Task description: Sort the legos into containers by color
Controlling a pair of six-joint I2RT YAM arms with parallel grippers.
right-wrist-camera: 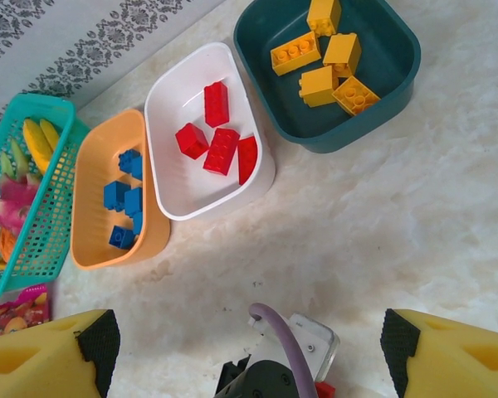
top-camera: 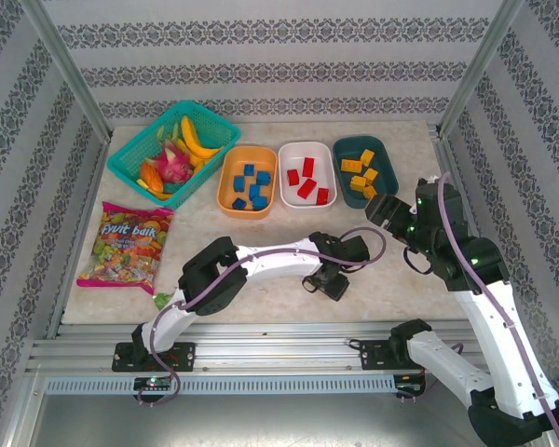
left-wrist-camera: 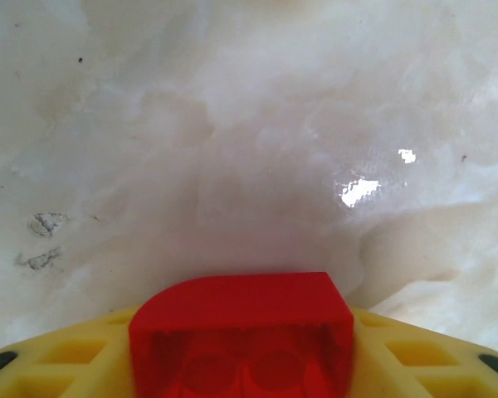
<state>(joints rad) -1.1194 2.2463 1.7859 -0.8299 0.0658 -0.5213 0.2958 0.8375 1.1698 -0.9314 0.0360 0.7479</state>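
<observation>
The left fingers (left-wrist-camera: 58, 365) are closing on a red brick (left-wrist-camera: 242, 332) squarely between them, low over the bare tabletop (left-wrist-camera: 232, 124). Its long axis seems to run from finger to finger. The white tub (top-camera: 289, 196) lies straight beyond these fingers, away from the arm bases, so this arm is the nearer one. That tub holds four red bricks (right-wrist-camera: 222, 149). The orange tub (right-wrist-camera: 95, 149) beside it holds blue ones (right-wrist-camera: 116, 195), and the dark teal tub (right-wrist-camera: 340, 137) holds yellow ones (right-wrist-camera: 318, 85). The right fingers (right-wrist-camera: 41, 356) stand spread wide, holding nothing.
</observation>
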